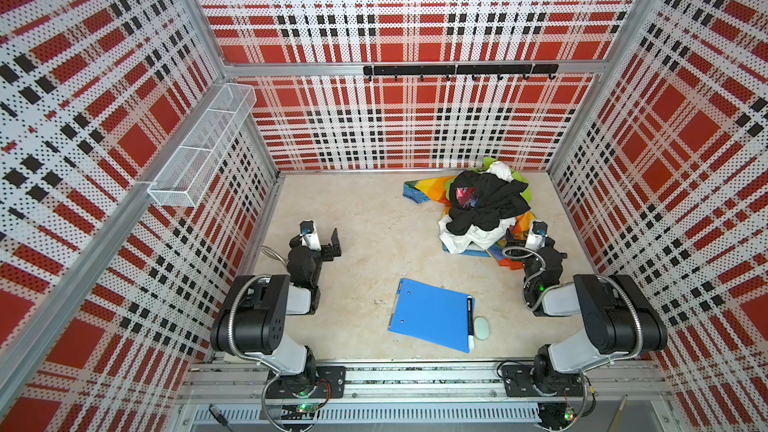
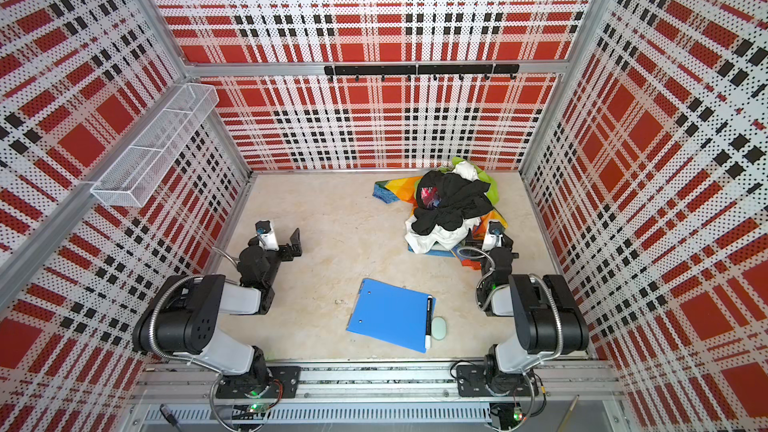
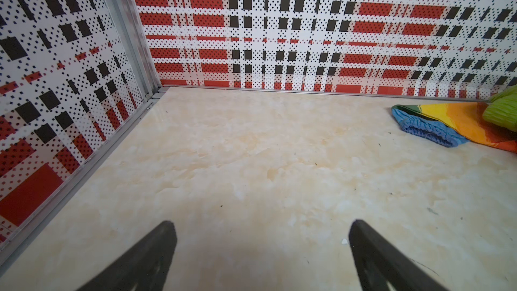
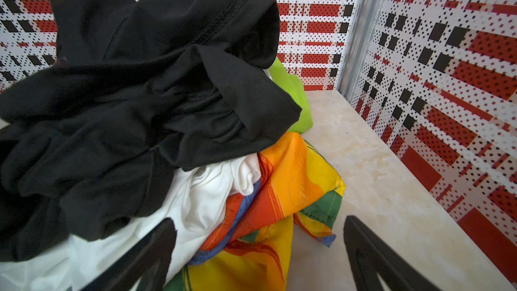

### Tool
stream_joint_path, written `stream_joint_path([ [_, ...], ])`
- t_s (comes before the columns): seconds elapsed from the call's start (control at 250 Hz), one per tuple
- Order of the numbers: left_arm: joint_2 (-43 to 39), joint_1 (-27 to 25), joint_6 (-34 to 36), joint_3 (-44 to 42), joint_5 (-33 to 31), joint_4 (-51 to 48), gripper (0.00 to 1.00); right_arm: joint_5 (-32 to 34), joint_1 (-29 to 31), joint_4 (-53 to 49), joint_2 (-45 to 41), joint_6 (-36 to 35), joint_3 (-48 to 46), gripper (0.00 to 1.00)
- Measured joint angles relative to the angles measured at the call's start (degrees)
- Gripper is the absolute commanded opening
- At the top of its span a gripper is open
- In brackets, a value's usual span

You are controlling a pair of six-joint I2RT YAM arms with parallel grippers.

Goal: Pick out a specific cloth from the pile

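- Cloth [image 1: 432, 187] [image 2: 401, 187] in both top views: rainbow, at the bottom of the pile [image 1: 484, 205] in the table's [image 1: 365, 218] far right corner. One end sticks out to the left, another out the near side under the white cloth [image 1: 469, 238].
- Black cloth [image 1: 486, 201] on top, lime cloth [image 1: 525, 192] at the pile's far right edge.
- My left gripper [image 1: 332, 243] hangs over bare table, well left of the pile, jaws wide apart.
- My right gripper [image 1: 512, 241] sits at the pile's near edge, just beside the white cloth.
- Clipboard [image 1: 432, 313] near the front, pen [image 1: 470, 322] on its right edge.
- Left wrist: my fingers [image 3: 156, 250] spread over bare table. Cloth's [image 3: 458, 118] blue-hemmed end lies by the back wall, lime cloth [image 3: 502, 110] touching it.
- Right wrist: my jaws wide apart, closed on nothing. One finger is in front of the white cloth [image 4: 201, 200], the other over bare table. Cloth's [image 4: 293, 174] orange-yellow folds show between them, under white and black. Cannot tell if I touch it.
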Motion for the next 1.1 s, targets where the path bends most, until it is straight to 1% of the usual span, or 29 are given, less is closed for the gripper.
stream_joint_path([
  [0.54,0.0,0.0,0.0,0.0,0.0,0.0,0.99,0.02,0.0,0.0,0.0,0.02,0.0,1.0],
  [0.808,-0.33,-0.59,0.15,-0.13,-0.52,0.04,0.99,1.97,0.0,1.42,-0.59,0.24,-1.16,1.0],
  [0.952,-4.96,-2.73,1.29,-0.39,-2.91,-1.7,0.99,2.16,0.0,0.76,-4.28,0.24,-1.88,1.0],
  [1.101,-13.49,-5.97,2.36,0.35,-6.08,-8.41,0.99,2.8,0.5,-1.6,-10.19,0.15,-2.64,1.0],
])
